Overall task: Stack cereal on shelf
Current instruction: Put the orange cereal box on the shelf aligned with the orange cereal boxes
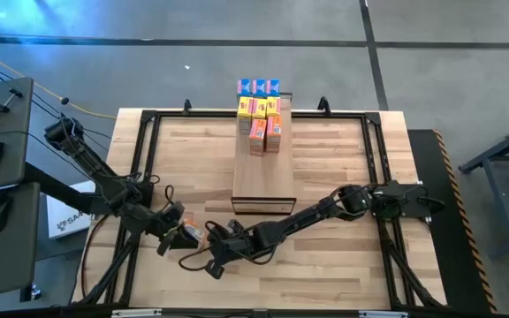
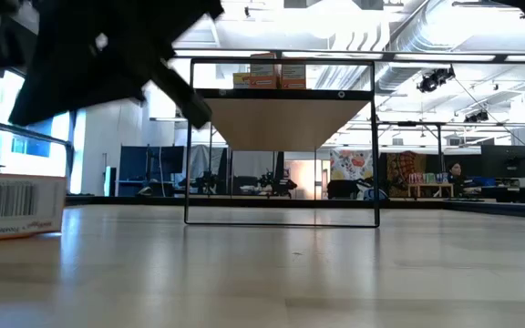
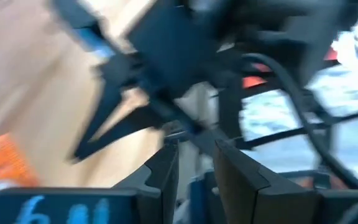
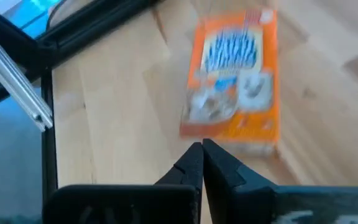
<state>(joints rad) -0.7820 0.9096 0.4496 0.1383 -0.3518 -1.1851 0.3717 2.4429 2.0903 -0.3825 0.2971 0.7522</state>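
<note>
The shelf (image 1: 263,168) of light wood lies along the middle of the table, with several blue, yellow and orange cereal boxes (image 1: 260,115) stacked at its far end. One orange cereal box (image 4: 235,81) lies flat on the table near the front left, also seen in the high view (image 1: 191,234) and low view (image 2: 12,205). My left gripper (image 3: 194,171) hovers beside this box with a narrow gap between its fingers. My right gripper (image 4: 202,158) is shut, its tips just short of the box's near short edge. My right gripper points slanting down at the lying box's short edge (image 4: 229,140) with shut fingers. Whether the tips touch the box, I cannot tell.
The table's dark frame rails (image 1: 148,159) run along its left, right and far sides. My right arm (image 1: 307,216) reaches across the table in front of the shelf's near end. Bare wood lies at the front right (image 1: 343,265).
</note>
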